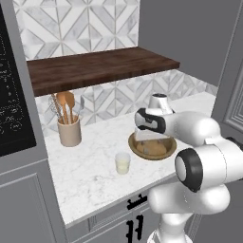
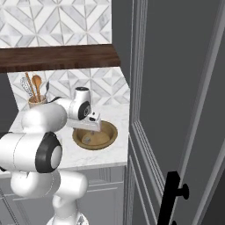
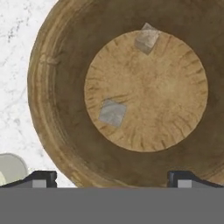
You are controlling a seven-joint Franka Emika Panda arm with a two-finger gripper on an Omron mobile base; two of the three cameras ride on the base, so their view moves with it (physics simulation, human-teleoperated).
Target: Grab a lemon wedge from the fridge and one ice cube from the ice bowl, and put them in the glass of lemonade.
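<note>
Ice-cube step: claw (image 3: 112, 180) poised over the ice bowl (image 3: 52, 109).
Jaws spread wide, holding nothing; next, descend onto one ice cube (image 3: 112, 112) and close.

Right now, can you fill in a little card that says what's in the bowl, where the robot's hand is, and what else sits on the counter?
bowl: ice bowl, round, wooden, on the white marble counter
inside: two ice cubes, lying apart on the flat bottom
hand: gripper right above the bowl, fingers wide open, nothing held
drink: glass of lemonade, beside the bowl
also: utensil crock with wooden spoons, near the tiled wall
</note>
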